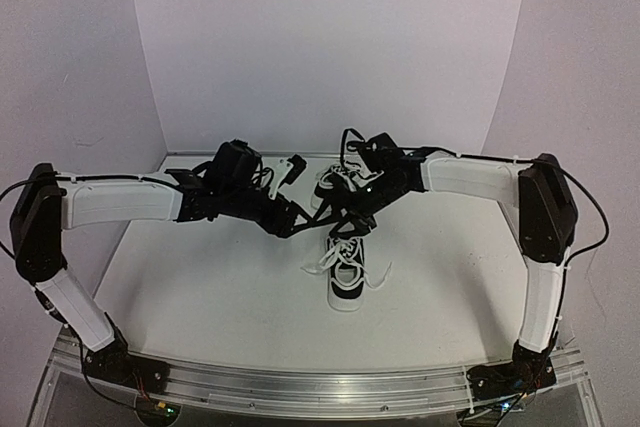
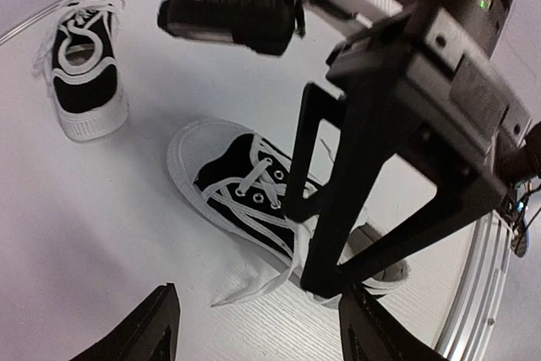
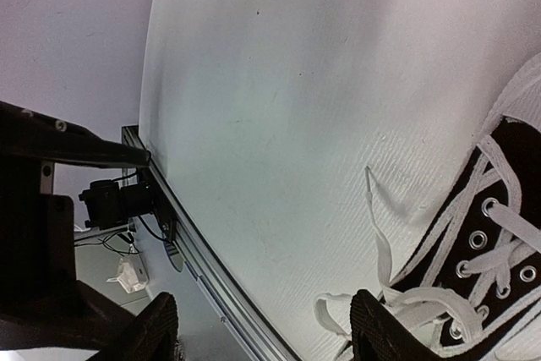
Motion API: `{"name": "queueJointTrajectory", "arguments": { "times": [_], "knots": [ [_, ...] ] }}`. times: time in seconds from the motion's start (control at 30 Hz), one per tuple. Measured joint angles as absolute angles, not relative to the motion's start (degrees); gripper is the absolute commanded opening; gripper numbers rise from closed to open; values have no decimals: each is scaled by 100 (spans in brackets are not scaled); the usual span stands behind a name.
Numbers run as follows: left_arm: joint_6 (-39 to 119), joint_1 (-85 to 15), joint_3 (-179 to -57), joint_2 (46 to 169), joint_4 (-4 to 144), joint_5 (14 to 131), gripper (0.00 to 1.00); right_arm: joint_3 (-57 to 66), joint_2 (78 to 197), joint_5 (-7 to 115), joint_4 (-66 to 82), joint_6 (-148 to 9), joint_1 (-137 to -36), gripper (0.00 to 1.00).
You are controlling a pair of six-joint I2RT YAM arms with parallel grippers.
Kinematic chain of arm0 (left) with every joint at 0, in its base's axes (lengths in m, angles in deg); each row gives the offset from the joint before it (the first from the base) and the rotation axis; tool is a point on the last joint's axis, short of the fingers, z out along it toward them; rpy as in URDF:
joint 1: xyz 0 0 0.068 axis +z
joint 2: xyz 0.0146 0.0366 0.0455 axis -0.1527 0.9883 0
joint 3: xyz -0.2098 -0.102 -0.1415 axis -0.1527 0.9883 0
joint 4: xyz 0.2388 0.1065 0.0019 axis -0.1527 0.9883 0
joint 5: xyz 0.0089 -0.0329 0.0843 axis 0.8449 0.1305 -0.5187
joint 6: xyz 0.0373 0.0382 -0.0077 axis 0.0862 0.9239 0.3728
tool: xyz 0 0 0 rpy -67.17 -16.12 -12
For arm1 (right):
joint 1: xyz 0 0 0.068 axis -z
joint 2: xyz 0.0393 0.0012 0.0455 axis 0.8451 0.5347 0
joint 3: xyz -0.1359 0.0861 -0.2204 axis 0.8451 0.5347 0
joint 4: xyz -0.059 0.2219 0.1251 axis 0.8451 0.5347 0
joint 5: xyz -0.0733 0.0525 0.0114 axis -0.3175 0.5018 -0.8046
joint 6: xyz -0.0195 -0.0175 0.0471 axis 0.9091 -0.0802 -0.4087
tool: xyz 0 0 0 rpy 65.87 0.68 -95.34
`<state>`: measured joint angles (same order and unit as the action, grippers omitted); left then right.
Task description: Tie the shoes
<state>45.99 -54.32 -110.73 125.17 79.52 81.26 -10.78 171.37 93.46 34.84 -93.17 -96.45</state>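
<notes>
Left gripper [image 2: 258,331], foreground: jaws wide and empty, poised over the near shoe [image 2: 241,183]. This shoe stands upright at the middle of the table [image 1: 200,287], its laces [image 2: 254,285] untied, with loose ends trailing on the surface. Right gripper [image 3: 262,336]: jaws also wide, holding nothing, low beside the same shoe. The far shoe [image 1: 338,184] stands behind it, apart.

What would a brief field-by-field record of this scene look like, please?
near shoe: on table, laces untied, ends loose
far shoe: behind it, also untied
left fingers: open, empty, hovering by near shoe
right fingers: open, down at near shoe's laces
task state: neither shoe tied yet
</notes>
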Motion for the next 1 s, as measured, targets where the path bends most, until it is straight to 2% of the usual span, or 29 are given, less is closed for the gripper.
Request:
{"name": "queueJointTrajectory", "arguments": {
  "times": [0.3, 0.53, 0.8, 1.0],
  "knots": [
    [5596, -5465, -11742, 13288, 8291, 8921, 65, -891, 16565, 9116, 3934, -8671, -9053, 41],
    [5898, -5582, -11997, 13858, 8573, 9139, 66, -896, 16912, 9024, 4208, -8110, -9032, 35],
    [5752, -5594, -12000, 14202, 8608, 9389, 67, -1017, 17418, 9027, 4400, -7731, -9061, 32],
    [5694, -5594, -12054, 14323, 8613, 9490, 60, -1228, 17629, 9027, 4479, -7527, -9061, 23]
  ]
}}
